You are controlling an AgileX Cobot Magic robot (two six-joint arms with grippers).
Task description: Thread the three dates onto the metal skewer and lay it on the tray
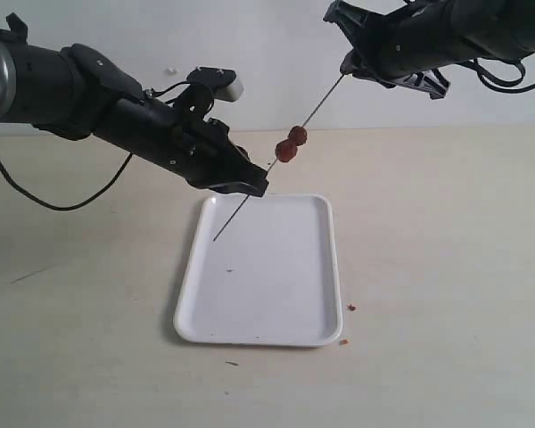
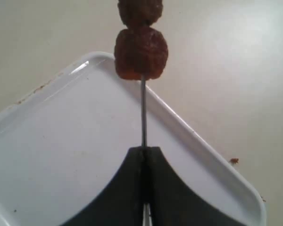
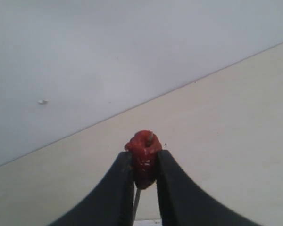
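Observation:
The metal skewer [image 1: 322,104] slants in the air above the white tray [image 1: 335,267]. Two dates [image 1: 292,144] sit side by side on it at mid-length. My left gripper [image 1: 257,185] is shut on the skewer just below them, and the bare tip pokes out over the tray. The left wrist view shows the dates [image 2: 140,52], the skewer [image 2: 144,113] and the gripper [image 2: 144,153] above the tray [image 2: 61,141]. At the top end, my right gripper [image 1: 348,67] is shut on the third date [image 3: 144,157], with the skewer [image 3: 137,202] running through it.
Small reddish crumbs [image 1: 350,308] lie on the beige table beside the tray's right edge and near its front corner [image 1: 343,341]. A black cable [image 1: 53,201] trails over the table at the left. A pale wall stands behind.

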